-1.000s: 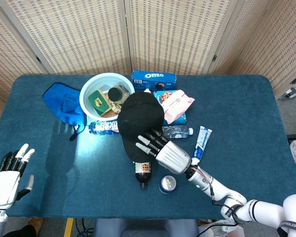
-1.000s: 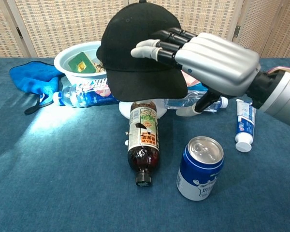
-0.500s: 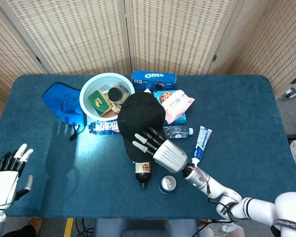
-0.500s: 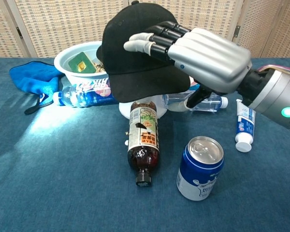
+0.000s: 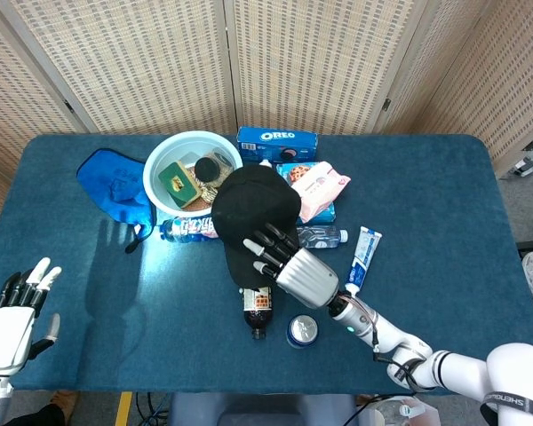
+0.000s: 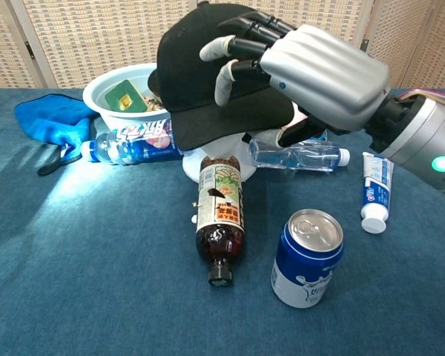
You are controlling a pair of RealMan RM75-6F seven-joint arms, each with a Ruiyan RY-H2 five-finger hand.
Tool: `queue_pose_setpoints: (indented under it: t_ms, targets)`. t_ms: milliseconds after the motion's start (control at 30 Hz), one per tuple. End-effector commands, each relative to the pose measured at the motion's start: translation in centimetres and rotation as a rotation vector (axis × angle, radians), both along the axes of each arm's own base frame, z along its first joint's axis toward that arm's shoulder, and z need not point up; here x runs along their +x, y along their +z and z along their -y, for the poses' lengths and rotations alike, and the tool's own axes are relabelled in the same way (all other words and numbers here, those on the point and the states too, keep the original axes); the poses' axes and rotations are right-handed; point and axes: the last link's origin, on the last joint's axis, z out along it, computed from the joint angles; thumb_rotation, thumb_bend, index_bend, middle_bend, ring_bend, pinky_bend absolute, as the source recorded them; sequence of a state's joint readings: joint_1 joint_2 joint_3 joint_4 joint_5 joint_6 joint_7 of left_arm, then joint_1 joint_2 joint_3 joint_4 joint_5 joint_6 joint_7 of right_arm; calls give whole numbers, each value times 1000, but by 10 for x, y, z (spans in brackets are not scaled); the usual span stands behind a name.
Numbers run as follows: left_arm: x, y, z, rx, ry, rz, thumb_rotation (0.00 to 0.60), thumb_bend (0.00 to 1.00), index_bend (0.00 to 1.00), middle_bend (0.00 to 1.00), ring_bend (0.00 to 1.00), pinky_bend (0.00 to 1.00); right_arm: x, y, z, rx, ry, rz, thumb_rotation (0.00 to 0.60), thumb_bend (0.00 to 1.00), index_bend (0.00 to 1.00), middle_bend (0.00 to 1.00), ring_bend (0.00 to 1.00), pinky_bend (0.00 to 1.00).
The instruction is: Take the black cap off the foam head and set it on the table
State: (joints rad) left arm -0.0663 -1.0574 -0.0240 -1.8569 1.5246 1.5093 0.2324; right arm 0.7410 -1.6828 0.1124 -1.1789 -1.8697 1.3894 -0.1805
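The black cap (image 6: 189, 67) (image 5: 249, 209) sits tilted on the white foam head (image 6: 233, 148) at the table's middle, and its right side is raised off the head. My right hand (image 6: 311, 70) (image 5: 293, 266) grips the cap, with the fingers curled over the crown and the thumb under the rim. My left hand (image 5: 13, 311) hovers at the table's near left corner, far from the cap, fingers apart and holding nothing.
A brown bottle (image 6: 220, 215) lies in front of the foam head, beside an upright blue can (image 6: 306, 258). A clear bottle (image 6: 297, 157) and a toothpaste tube (image 6: 374, 189) lie to the right. A bowl (image 5: 164, 151), blue cloth (image 5: 111, 182) and Oreo box (image 5: 277, 142) are behind.
My right hand has slid up over the crown and curled its fingers in. The cap's right side has lifted, baring more of the foam head. The left hand has barely moved.
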Motion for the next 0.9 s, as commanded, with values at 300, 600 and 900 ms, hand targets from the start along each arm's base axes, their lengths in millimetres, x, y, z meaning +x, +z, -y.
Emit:
queue_pose_setpoints:
  t_ms: [300, 600, 900]
  targets:
    - [0, 0, -1, -1, -1, 2, 600, 485, 79, 0, 0, 0, 9, 10, 12, -45, 17, 64, 600, 508, 676, 273, 51, 0]
    - [1, -1, -1, -3, -6, 6, 600, 486, 79, 0, 0, 0, 23, 18, 27, -94, 19, 109, 600, 512, 744, 310, 72, 0]
    - [1, 0, 0, -1, -5, 6, 600, 486, 79, 0, 0, 0, 36, 26, 36, -141, 29, 142, 600, 511, 752, 321, 82, 0]
